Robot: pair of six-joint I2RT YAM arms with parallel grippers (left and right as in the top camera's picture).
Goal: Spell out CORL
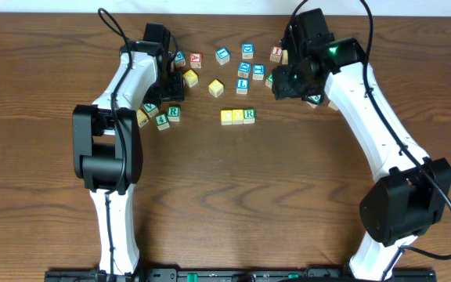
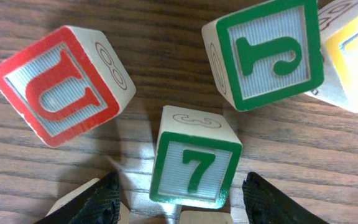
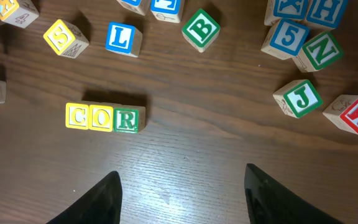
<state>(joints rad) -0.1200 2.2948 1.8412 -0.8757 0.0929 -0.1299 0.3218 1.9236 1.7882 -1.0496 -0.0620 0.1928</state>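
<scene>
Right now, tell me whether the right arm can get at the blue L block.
Probably yes. The right gripper is open and empty, and the blue L block stands apart from the yellow S block and green B block, with bare wood between.

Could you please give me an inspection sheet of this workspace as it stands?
Surface: wooden table, no spills seen.
Job's things: row of touching blocks reading C, O, R; L block lies apart behind it, not yet placed.
Clutter: loose blocks scattered, among them S, B, J, U and 7.
Grippers: left gripper open, a finger on either side of the 7; right gripper open, empty, above bare wood near the row.
Cables: left cable and right cable, both black, loop off the arms, clear of the blocks.
Surroundings: black rail at the near edge; otherwise nothing seen.
</scene>
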